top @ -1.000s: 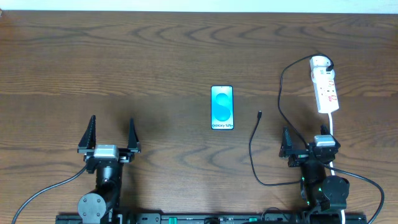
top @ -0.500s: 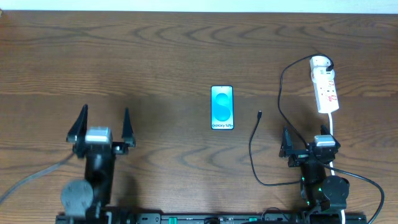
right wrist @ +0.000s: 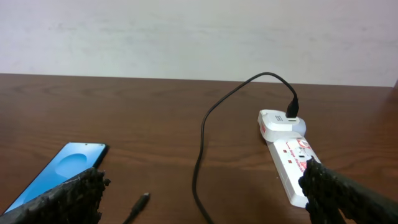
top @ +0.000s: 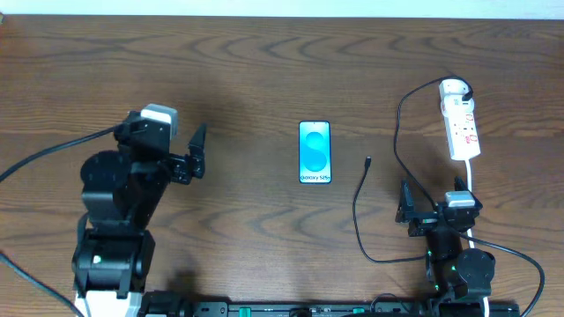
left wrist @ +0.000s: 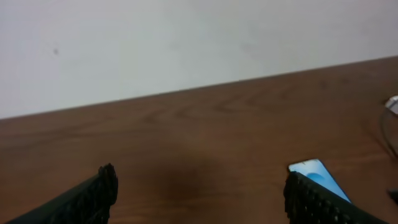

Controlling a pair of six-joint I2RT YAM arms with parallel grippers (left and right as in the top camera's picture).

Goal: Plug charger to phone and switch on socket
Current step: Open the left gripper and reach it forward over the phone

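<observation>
The phone [top: 315, 152] lies flat at the table's middle with its cyan screen up. It also shows in the left wrist view [left wrist: 311, 171] and the right wrist view [right wrist: 59, 171]. The charger cable [top: 357, 211] runs from the socket's rounded far end, loops near the right arm, and its plug tip [top: 367, 162] lies loose to the right of the phone, apart from it; the tip also shows in the right wrist view [right wrist: 138, 205]. The socket [top: 461, 123] lies at the far right [right wrist: 289, 152]. My left gripper [top: 181, 157] [left wrist: 199, 199] is open and empty, raised left of the phone. My right gripper [top: 432, 201] [right wrist: 205, 199] is open and empty, below the socket.
The socket's white cord [top: 472, 180] runs down past the right arm. A white wall [right wrist: 186, 31] stands behind the table's far edge. Bare wood lies between the left gripper and the phone.
My left arm has risen and swung forward and right, toward the phone. The right arm, phone, cable and socket have not moved.
</observation>
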